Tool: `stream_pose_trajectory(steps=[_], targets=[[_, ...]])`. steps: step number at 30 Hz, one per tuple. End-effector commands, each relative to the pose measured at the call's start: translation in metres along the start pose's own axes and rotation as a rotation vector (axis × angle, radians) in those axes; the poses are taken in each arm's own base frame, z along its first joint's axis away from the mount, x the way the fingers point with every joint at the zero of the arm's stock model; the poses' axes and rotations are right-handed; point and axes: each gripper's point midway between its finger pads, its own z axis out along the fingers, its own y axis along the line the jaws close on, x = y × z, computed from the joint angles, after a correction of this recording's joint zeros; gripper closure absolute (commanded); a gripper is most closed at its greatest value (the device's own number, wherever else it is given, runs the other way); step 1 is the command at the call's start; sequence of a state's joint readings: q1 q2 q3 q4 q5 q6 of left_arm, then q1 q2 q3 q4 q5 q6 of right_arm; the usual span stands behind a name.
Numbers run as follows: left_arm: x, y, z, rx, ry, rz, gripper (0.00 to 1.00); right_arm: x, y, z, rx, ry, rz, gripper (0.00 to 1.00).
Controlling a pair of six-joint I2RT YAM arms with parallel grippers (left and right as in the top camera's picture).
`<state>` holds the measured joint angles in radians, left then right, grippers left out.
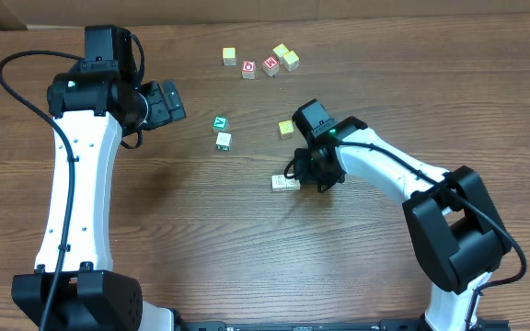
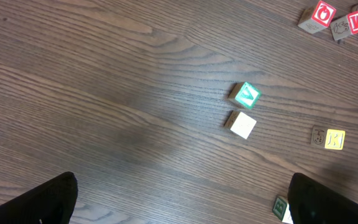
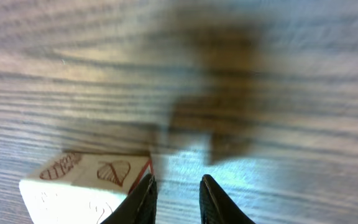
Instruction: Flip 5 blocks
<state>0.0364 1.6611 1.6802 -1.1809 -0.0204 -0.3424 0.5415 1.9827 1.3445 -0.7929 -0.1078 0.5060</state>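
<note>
Overhead, the right gripper (image 1: 306, 173) sits low near the tabletop's (image 1: 201, 248) middle, just beside a pair of pale blocks (image 1: 285, 183). In the right wrist view its fingers (image 3: 143, 198) are nearly together with nothing between them, and a leaf-marked block (image 3: 86, 180) lies just beside one finger. The left gripper (image 1: 166, 101) hangs spread wide and empty towards the left edge. Five blocks (image 1: 259, 62) cluster near the far edge.

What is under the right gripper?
Bare wooden table shows under the right gripper. A pale block with leaf drawings sits right beside it, not under it. From overhead, the right arm covers that spot.
</note>
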Motion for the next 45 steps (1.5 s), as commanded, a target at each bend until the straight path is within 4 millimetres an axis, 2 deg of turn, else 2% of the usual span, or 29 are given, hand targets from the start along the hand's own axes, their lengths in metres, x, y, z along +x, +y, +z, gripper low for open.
stream_pose_trajectory(steps=[1,6,8,10,15,27,33,45], targets=[[-0.007,-0.002,-0.004,-0.003,-0.025,-0.017,0.00,-0.034,0.011,-0.028,-0.058,-0.112,-0.032,0.75],[-0.007,-0.002,-0.004,-0.003,-0.025,-0.017,0.00,-0.062,0.022,-0.035,-0.108,-0.220,-0.111,0.74],[-0.007,-0.002,-0.004,-0.003,-0.024,-0.018,0.00,-0.069,0.028,-0.037,-0.124,-0.255,-0.141,0.67],[-0.007,-0.002,-0.004,-0.003,-0.024,-0.018,0.00,-0.076,0.033,-0.039,-0.134,-0.291,-0.162,0.52],[-0.007,-0.002,-0.004,-0.003,-0.025,-0.017,0.00,-0.091,0.037,-0.040,-0.107,-0.371,-0.214,0.44],[-0.007,-0.002,-0.004,-0.003,-0.024,-0.017,0.00,-0.112,0.043,0.001,-0.121,-0.424,-0.241,0.44],[-0.007,-0.002,-0.004,-0.003,-0.025,-0.018,0.00,-0.122,0.049,-0.003,-0.143,-0.469,-0.245,0.44],[-0.007,-0.002,-0.004,-0.003,-0.025,-0.017,0.00,-0.119,0.053,-0.002,-0.129,-0.472,-0.295,0.48]])
